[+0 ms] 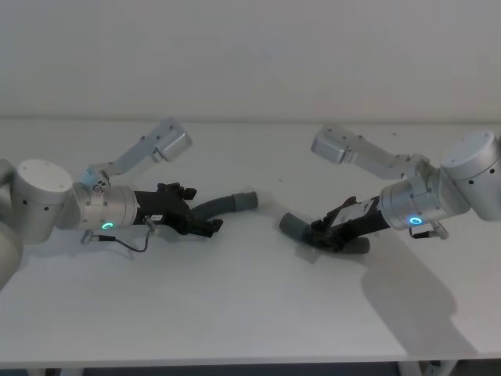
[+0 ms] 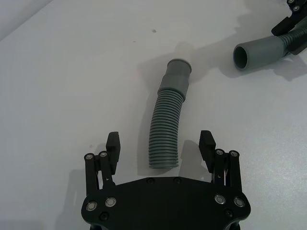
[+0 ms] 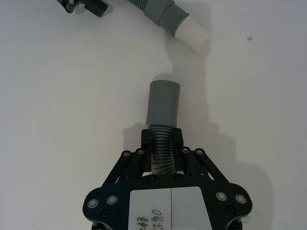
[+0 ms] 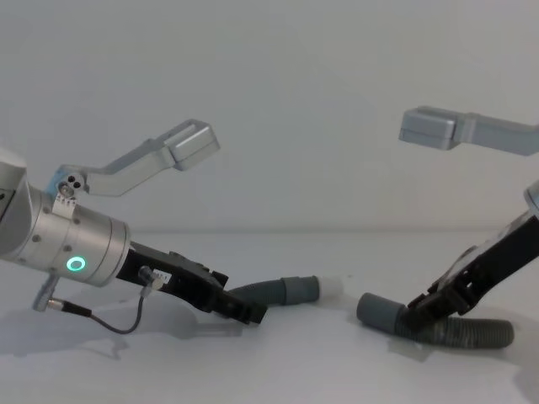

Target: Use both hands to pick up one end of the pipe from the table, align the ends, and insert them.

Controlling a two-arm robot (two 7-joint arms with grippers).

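Jaws of left gripper (image 2: 160,143) gape wide, the curved hose (image 2: 165,124) lying between them; right gripper (image 3: 161,139) clamps the plain-cuffed hose (image 3: 163,103) behind its cuff.

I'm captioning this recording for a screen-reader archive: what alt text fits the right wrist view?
The right gripper has its jaws shut on a grey corrugated hose just behind its plain grey cuff, against the white table. Beyond, a second cuff with a white tip lies apart from it.
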